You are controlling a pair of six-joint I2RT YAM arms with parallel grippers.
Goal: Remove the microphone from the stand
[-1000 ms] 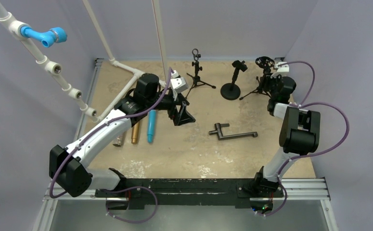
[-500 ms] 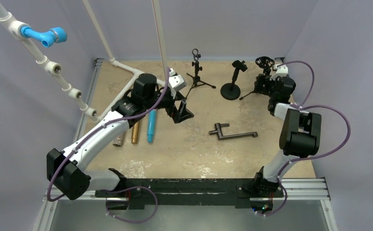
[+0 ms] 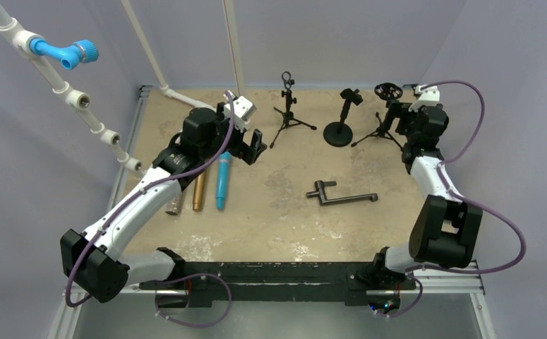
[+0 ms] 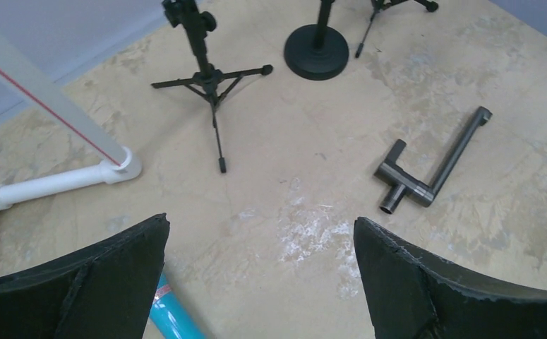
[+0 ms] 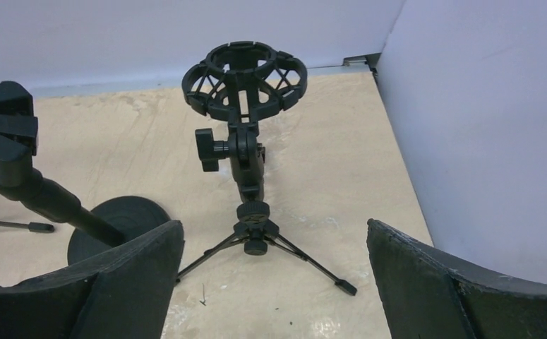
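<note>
The table (image 4: pixel 291 212) is a matt tan board, mottled and scuffed with chalky white patches. The fingers (image 4: pixel 425 282) of the left end effector (image 4: pixel 261 220) look like rough, matt black plastic with ragged edges. The shock-mount stand (image 5: pixel 245 141) is black with a satin sheen. The T-shaped pipe piece (image 4: pixel 457 152) is dark, dull metal. The white pipe (image 4: pixel 51 183) is smooth, glossy plastic. The teal microphone (image 3: pixel 222 185) is smooth and shiny, and the bronze microphone (image 3: pixel 199 192) looks metallic.

I see a dark metal pipe fitting (image 3: pixel 341 195) lying flat near the middle of the sandy table (image 3: pixel 277 226), with one long arm and a short branched end. White PVC piping (image 3: pixel 182 97) runs across the back-left corner, and a thin white rod (image 3: pixel 231 42) with a red stripe rises from it. A blue elbow (image 3: pixel 65 53) sits on the raised pipe at upper left.
</note>
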